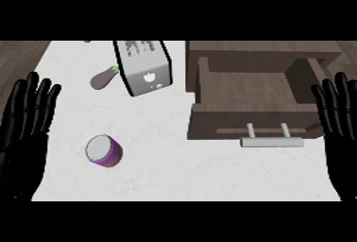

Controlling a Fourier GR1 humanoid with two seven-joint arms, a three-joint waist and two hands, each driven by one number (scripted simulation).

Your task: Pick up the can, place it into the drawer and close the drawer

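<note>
Black fingers stand straight and spread on both hands, grasping nothing. The left hand (26, 113) rests at the view's left edge, fingers up, partly over the white counter (160, 175). The right hand (339, 111) rests at the right edge, just beside the open drawer (247, 92). Between them, the purple can (104, 151) lies on the counter at lower left, its pale grey end turned up, well apart from either hand and from the drawer. That brown wooden drawer is pulled out, its silver handle (272, 141) on 2 posts. Farther back lie a purple eggplant (105, 78) and, beside it, a grey box (145, 66).
</note>
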